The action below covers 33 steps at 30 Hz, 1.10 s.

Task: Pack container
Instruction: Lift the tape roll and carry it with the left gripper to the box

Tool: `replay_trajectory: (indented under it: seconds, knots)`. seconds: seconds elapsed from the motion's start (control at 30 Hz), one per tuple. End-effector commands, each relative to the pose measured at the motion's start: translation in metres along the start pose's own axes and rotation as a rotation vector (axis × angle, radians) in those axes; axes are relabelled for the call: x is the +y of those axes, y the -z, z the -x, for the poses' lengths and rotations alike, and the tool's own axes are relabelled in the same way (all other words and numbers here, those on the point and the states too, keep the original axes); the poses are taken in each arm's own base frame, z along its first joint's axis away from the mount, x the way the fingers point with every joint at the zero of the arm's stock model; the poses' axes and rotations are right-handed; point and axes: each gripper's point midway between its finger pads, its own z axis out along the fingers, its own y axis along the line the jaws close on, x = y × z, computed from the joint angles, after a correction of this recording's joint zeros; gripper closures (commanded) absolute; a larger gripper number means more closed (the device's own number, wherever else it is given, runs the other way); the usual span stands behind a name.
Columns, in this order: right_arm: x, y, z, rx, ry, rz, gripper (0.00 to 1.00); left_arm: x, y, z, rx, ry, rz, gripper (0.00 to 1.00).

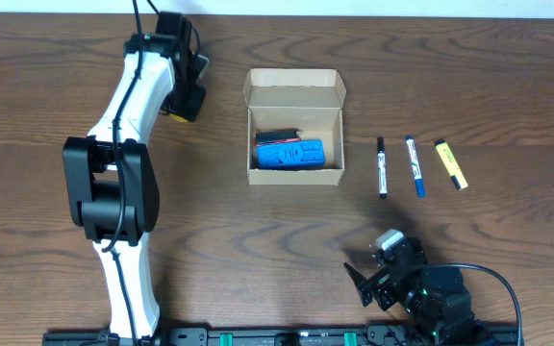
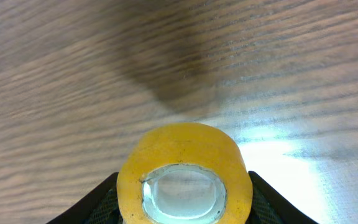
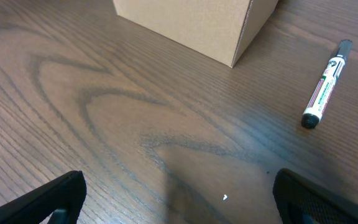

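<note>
**Yellow tape roll (image 2: 179, 149) clamped in the left gripper (image 2: 184, 196); container (image 1: 294, 88) open at mid-surface**

Dark fingers (image 2: 95, 202) press against both sides of the yellow tape roll in the left wrist view, its clear core facing the camera. The roll hangs above the wooden surface (image 1: 469, 77). From overhead, this gripper sits to the left of the container, near it but apart.

The right gripper (image 3: 188, 205) is released, its two fingers spread wide over bare wood at the near edge of the surface, holding nothing.

The container is a tan cardboard box with its flap lid folded back at the far side. A blue block-shaped object (image 1: 289, 154) lies inside against the near wall, with something dark just behind it, too small to name.

Right of the container, three pens lie in a row, apart from each other: a black-capped marker (image 1: 382, 166) nearest the box, then a blue marker (image 1: 415, 165), then a yellow highlighter (image 1: 451, 163).
</note>
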Motion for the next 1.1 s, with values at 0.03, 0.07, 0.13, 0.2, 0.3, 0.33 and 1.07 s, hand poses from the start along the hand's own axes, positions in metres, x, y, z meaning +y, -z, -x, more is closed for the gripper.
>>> replay_trajectory:
  seconds: [0.03, 0.07, 0.13, 0.2, 0.3, 0.33, 1.07]
  knots:
    - [0.001, -0.002, -0.003, 0.005, 0.018, 0.006, 0.01, 0.008, 0.029, 0.014, -0.029, 0.013, 0.005, 0.51]
    - [0.001, -0.002, -0.003, 0.005, 0.018, 0.007, 0.01, 0.006, 0.037, 0.017, -0.04, 0.012, -0.014, 0.51]
    - [0.001, -0.002, -0.003, 0.005, 0.018, 0.007, 0.01, -0.001, 0.058, 0.025, -0.076, 0.011, -0.066, 0.51]
    - [0.001, -0.002, -0.003, 0.005, 0.018, 0.006, 0.01, -0.009, 0.077, 0.033, -0.114, 0.006, -0.111, 0.52]
    - [0.001, -0.002, -0.003, 0.005, 0.018, 0.007, 0.01, -0.019, 0.102, 0.044, -0.169, -0.011, -0.146, 0.51]
    - [0.001, -0.002, -0.003, 0.005, 0.018, 0.006, 0.01, -0.021, 0.109, 0.046, -0.183, -0.021, -0.145, 0.51]
    - [0.001, -0.002, -0.003, 0.005, 0.018, 0.007, 0.01, -0.202, 0.147, 0.048, -0.224, -0.38, -0.261, 0.52]
